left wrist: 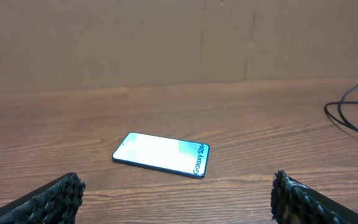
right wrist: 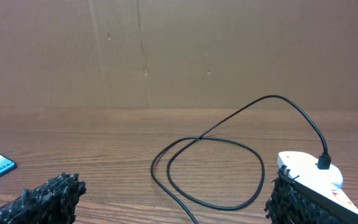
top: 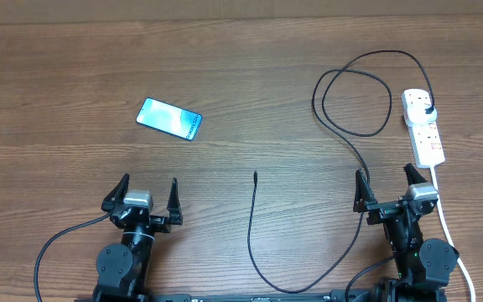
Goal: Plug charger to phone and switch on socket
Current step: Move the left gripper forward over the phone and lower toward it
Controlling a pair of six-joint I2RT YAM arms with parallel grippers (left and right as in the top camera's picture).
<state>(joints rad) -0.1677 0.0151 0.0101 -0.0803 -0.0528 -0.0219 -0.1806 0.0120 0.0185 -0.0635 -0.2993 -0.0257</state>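
Phone lies flat on table, far-left of centre, screen up and lit, nothing plugged in. Charger: the free connector tip lies mid-table, right of and nearer than phone, well apart from it. The cable runs near, curves along the near edge, passes the right arm, then loops far-right to white plug, seated in the far outlet of socket.

My read: mains end done, phone end and switch left; can't tell the switch state.

Socket sits at the right edge, white cord trailing near. No containers as such; only that far outlet is filled, the others look empty.

Left gripper is spread wide and empty, facing phone. Right gripper is spread wide and empty, cable just beside it, socket near. The layout likely gives each arm its own side.
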